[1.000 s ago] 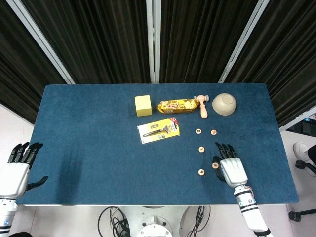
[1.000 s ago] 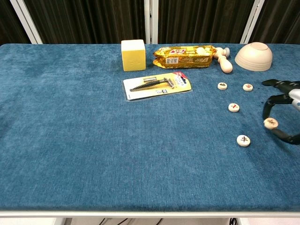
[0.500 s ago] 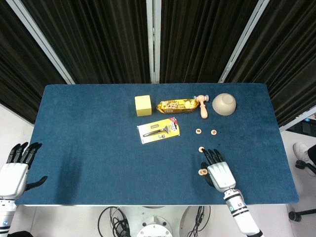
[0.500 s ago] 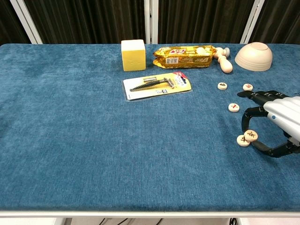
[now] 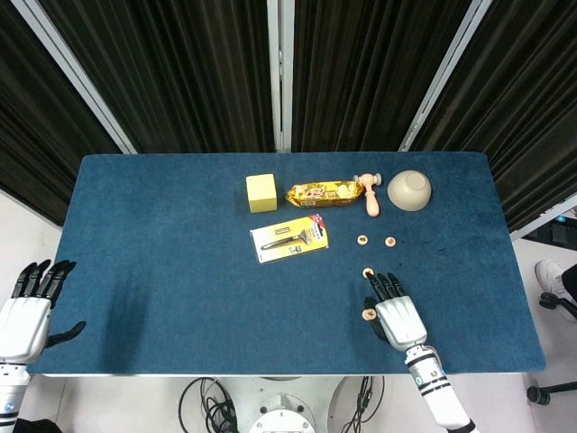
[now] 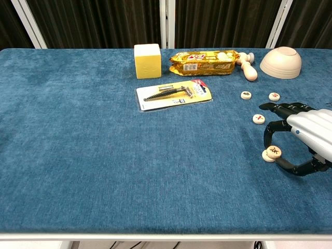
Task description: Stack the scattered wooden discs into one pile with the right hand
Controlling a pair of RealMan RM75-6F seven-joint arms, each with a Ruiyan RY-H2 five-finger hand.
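Note:
My right hand (image 6: pixel 303 136) pinches a wooden disc (image 6: pixel 274 151) between thumb and a finger near the table's front right. The disc sits partly over a second disc (image 6: pixel 267 156) lying on the blue cloth; in the head view the pair shows as one disc (image 5: pixel 368 314) just left of the right hand (image 5: pixel 395 317). Three more discs lie loose beyond: one (image 6: pixel 259 119) close to the fingertips, and two side by side (image 6: pixel 246 95) (image 6: pixel 274 96) further back. My left hand (image 5: pixel 27 311) hangs off the table's front left corner, fingers apart, holding nothing.
Along the back stand a yellow cube (image 6: pixel 147 60), a snack packet (image 6: pixel 203 55), a small wooden mallet (image 6: pixel 248 65) and an upturned beige bowl (image 6: pixel 280 62). A packaged razor (image 6: pixel 174 94) lies mid-table. The table's front edge (image 6: pixel 166 236) runs close to the hand.
The right hand carried the pinched disc leftward and down from the open cloth onto the disc lying nearest the front. The left hand has not moved.

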